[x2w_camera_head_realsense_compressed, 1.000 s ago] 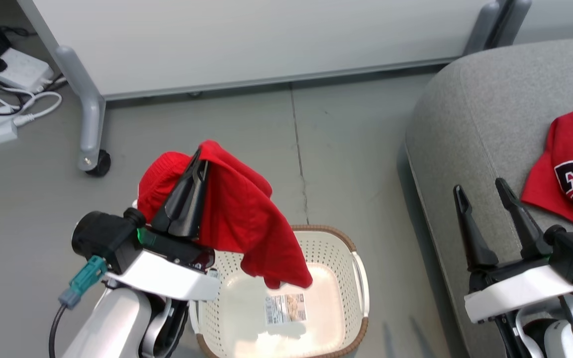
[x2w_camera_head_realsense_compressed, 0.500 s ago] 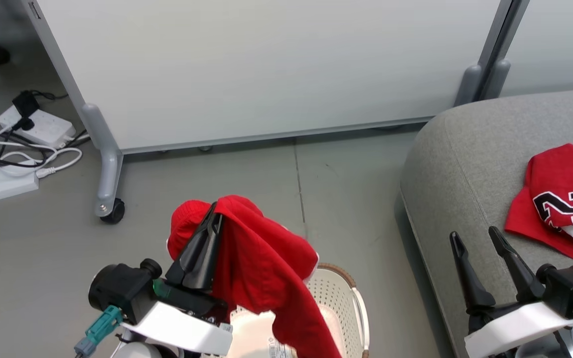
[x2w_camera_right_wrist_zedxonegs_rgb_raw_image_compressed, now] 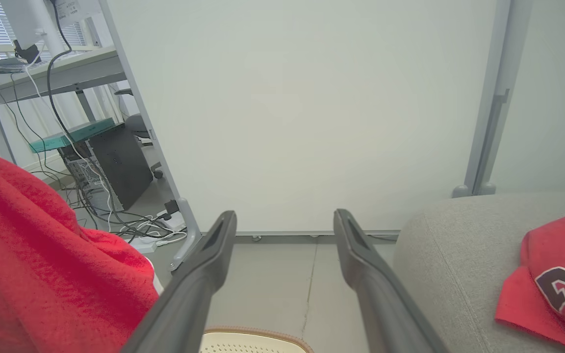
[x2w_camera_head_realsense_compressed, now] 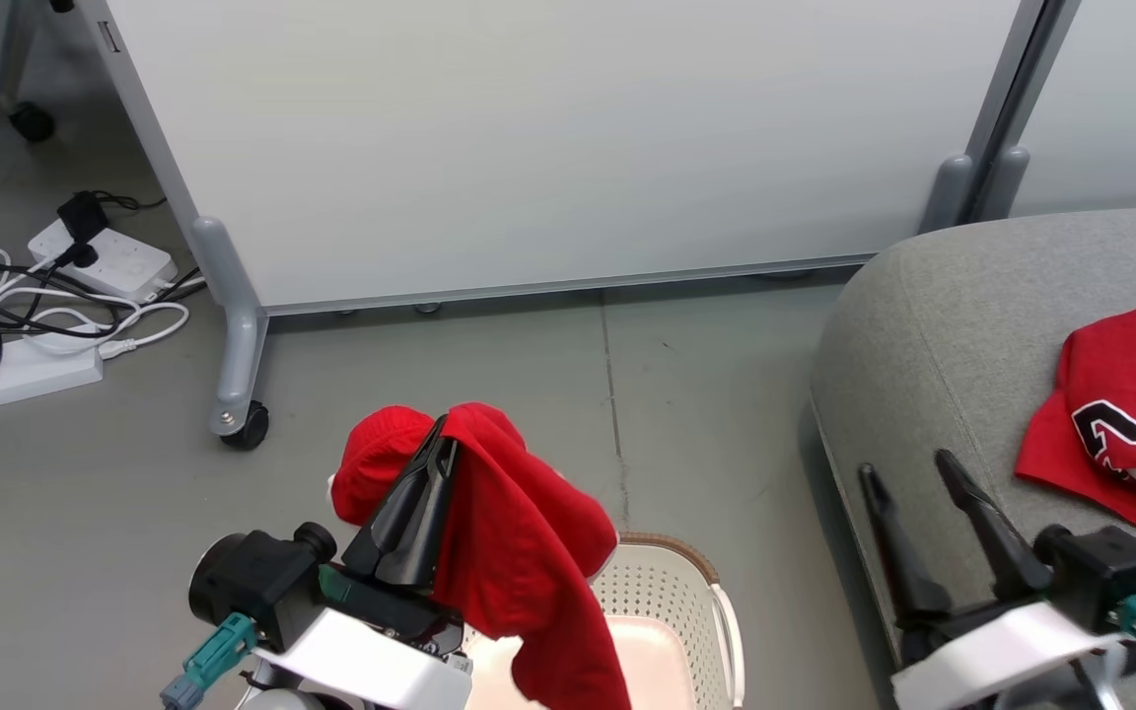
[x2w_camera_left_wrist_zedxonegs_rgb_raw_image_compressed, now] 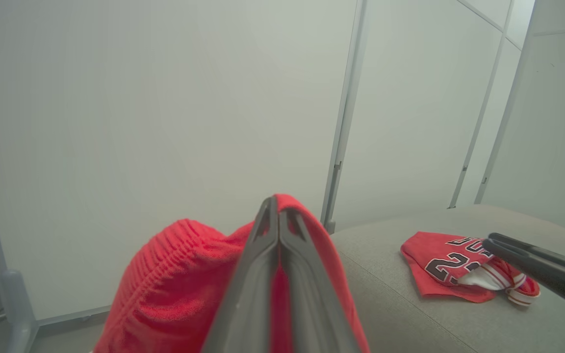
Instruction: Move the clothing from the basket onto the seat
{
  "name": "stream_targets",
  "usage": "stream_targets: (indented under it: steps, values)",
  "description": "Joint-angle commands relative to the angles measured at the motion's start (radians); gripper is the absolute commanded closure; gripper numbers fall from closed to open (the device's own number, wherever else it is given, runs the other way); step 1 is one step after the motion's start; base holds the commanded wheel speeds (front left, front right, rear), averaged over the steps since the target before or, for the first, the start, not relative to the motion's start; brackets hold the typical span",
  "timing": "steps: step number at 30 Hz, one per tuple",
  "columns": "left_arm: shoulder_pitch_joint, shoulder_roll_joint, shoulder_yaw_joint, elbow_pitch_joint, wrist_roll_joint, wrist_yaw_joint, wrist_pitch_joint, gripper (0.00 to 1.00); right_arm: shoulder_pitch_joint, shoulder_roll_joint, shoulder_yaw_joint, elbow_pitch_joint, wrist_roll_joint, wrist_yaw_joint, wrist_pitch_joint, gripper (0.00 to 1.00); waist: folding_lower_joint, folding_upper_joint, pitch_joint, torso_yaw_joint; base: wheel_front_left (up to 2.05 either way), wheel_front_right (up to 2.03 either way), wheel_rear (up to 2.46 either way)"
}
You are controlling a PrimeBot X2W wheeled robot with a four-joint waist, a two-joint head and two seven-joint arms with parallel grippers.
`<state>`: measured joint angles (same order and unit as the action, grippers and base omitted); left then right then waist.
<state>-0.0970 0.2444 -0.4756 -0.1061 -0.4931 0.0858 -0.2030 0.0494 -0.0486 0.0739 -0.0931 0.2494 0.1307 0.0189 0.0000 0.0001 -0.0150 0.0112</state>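
The left hand (x2w_camera_head_realsense_compressed: 445, 444), clamped together on the red garment (x2w_camera_head_realsense_compressed: 519, 552) hanging above the basket (x2w_camera_head_realsense_compressed: 667, 582), has the seat (x2w_camera_head_realsense_compressed: 933, 325) well off to its right, beyond the right hand (x2w_camera_head_realsense_compressed: 903, 463), whose 2 fingers stand apart near the jersey (x2w_camera_head_realsense_compressed: 1120, 424) lying on that seat.

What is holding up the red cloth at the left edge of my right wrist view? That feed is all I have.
Observer: The left gripper, shut on that red garment, which drapes over it above the basket.
Operator: Anything left in the basket?
Observer: In the head view, the bit of its floor that shows is bare; the garment and the picture's edge hide the rest.
Operator: Does the jersey lie fully on the seat?
Observer: Yes. The left wrist view shows the whole jersey resting on the seat, with white striped trim at one end.
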Motion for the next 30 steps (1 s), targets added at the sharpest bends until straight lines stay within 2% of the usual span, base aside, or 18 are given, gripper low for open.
stream_targets:
  steps: [1, 4, 5, 12, 20, 27, 28, 29, 30]
  values:
    - [-0.014, 0.004, -0.001, -0.004, -0.001, -0.004, -0.004, 1.0, -0.022, -0.004, 0.025, -0.015, 0.002, 0.0, 0.002, 0.0, 0.0, -0.0001, 0.0, 0.007, 0.0, 0.0, 0.0]
    - [-0.025, 0.005, -0.006, -0.003, 0.003, -0.009, -0.006, 1.0, -0.056, -0.004, 0.129, -0.029, 0.016, 0.0, 0.016, 0.0, 0.0, -0.0001, 0.002, 0.02, 0.0, 0.0, 0.0]
    - [-0.025, 0.005, -0.006, -0.003, 0.003, -0.009, -0.006, 1.0, -0.056, -0.004, 0.129, -0.029, 0.016, 0.0, 0.016, 0.0, 0.0, -0.0001, 0.002, 0.02, 0.0, 0.0, 0.0]
    - [-0.041, 0.002, -0.014, 0.002, 0.006, -0.014, -0.011, 1.0, -0.148, -0.005, 0.39, 0.018, 0.086, 0.0, 0.026, 0.0, 0.0, -0.0001, 0.008, 0.036, 0.0, 0.0, 0.0]
    - [-0.057, -0.006, -0.03, 0.003, 0.007, -0.023, -0.013, 1.0, -0.269, -0.005, 0.6, 0.187, 0.171, 0.0, -0.01, 0.0, 0.0, -0.0001, 0.014, 0.053, 0.0, 0.0, 0.0]
    - [-0.06, -0.017, -0.051, 0.009, 0.005, -0.032, -0.015, 1.0, -0.378, -0.005, 0.695, 0.346, 0.246, 0.0, -0.058, 0.0, 0.0, -0.0001, 0.017, 0.068, 0.0, 0.0, 0.0]
    - [-0.06, -0.018, -0.054, 0.01, 0.005, -0.033, -0.015, 1.0, -0.389, -0.005, 0.703, 0.363, 0.258, 0.0, -0.067, 0.46, 0.0, -0.0001, 0.017, 0.071, 0.0, 0.0, 0.0]
    - [-0.061, -0.019, -0.056, 0.011, 0.004, -0.032, -0.015, 1.0, -0.402, -0.005, 0.71, 0.38, 0.263, 0.0, -0.075, 0.81, 0.0, -0.0001, 0.018, 0.073, 0.0, 0.0, 0.0]
    - [-0.063, -0.02, -0.058, 0.013, 0.003, -0.033, -0.015, 1.0, -0.411, -0.004, 0.724, 0.393, 0.276, 0.0, -0.078, 1.0, 0.0, -0.0001, 0.018, 0.075, 0.0, 0.0, 0.0]
